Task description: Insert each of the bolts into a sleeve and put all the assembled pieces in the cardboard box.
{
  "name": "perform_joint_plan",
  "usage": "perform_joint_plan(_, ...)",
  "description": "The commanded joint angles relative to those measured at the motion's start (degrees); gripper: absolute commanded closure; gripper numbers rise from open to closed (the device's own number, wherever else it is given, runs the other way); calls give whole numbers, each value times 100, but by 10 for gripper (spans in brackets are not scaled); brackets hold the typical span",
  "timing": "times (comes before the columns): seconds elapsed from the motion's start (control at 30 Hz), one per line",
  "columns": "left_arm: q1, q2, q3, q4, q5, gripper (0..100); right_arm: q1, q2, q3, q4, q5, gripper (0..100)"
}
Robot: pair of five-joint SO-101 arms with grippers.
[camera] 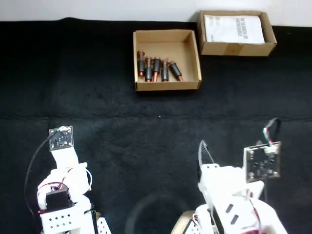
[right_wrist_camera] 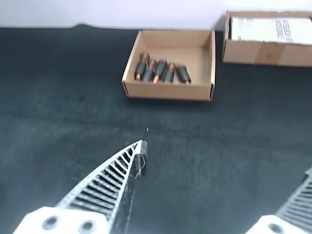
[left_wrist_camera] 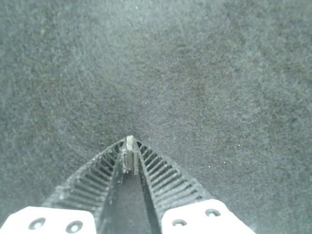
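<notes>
The open cardboard box point(camera: 191, 54) sits at the back of the black mat, and several bolts in dark sleeves point(camera: 157, 69) lie side by side in its left half. In the right wrist view the box point(right_wrist_camera: 168, 91) and its assembled pieces point(right_wrist_camera: 161, 71) are far ahead of my right gripper point(right_wrist_camera: 226, 158), which is open wide and holds nothing. One of its fingers point(camera: 204, 152) rises at the front right in the high view. My left gripper point(left_wrist_camera: 129, 142) is shut on nothing, low over bare mat. The left arm point(camera: 63, 161) stands at the front left.
A second cardboard box point(camera: 236, 48) with a white printed sheet on it stands at the back right, beside the first; the right wrist view also catches it point(right_wrist_camera: 265, 53). A white wall borders the mat's far edge. Bare black mat lies between the arms and the boxes.
</notes>
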Motion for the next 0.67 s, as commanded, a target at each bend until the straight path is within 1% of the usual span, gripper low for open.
perform_joint_plan(0.0, -57, -57, 110, 18, -9, 989, -4, -778, 1349, -629, 53, 563)
perform_joint_plan(0.13, -57, -57, 110, 18, -9, 989, 84, -699, 2123, -655, 53, 563)
perform_joint_plan(0.33, -57, -57, 110, 18, -9, 989, 822, -699, 2281, -690, 53, 563)
perform_joint_plan(0.63, -57, -57, 110, 18, -9, 989, 1191, -699, 2967, -673, 53, 563)
